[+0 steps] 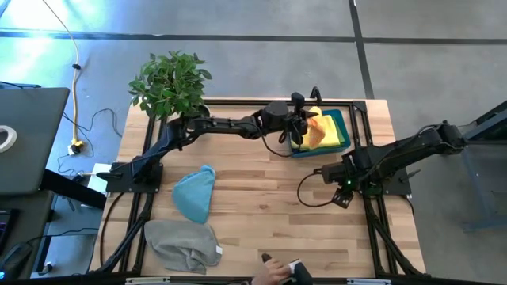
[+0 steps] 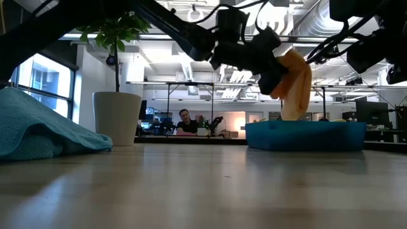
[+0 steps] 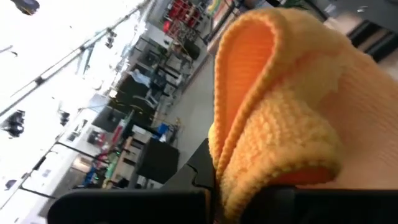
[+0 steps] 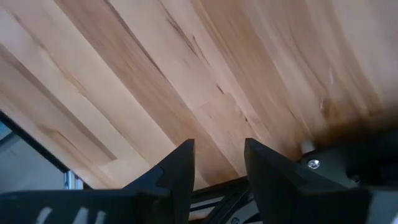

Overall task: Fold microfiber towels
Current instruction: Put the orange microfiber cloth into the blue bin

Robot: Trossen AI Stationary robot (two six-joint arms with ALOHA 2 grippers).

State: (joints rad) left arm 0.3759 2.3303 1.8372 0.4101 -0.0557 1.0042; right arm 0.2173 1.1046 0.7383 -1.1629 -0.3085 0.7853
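We read no lettering anywhere; our left gripper [image 1: 305, 127] pinches the orange towel [image 2: 294, 83] above the blue bin [image 2: 305, 135], our right gripper [image 4: 219, 163] parted, empty.

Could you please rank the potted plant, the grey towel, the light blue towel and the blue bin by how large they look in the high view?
1. Potted plant and grey towel: they look about alike, so I will not rank one above the other.
3. Blue bin, partly hidden by the left gripper and its orange towel.
4. Light blue towel.
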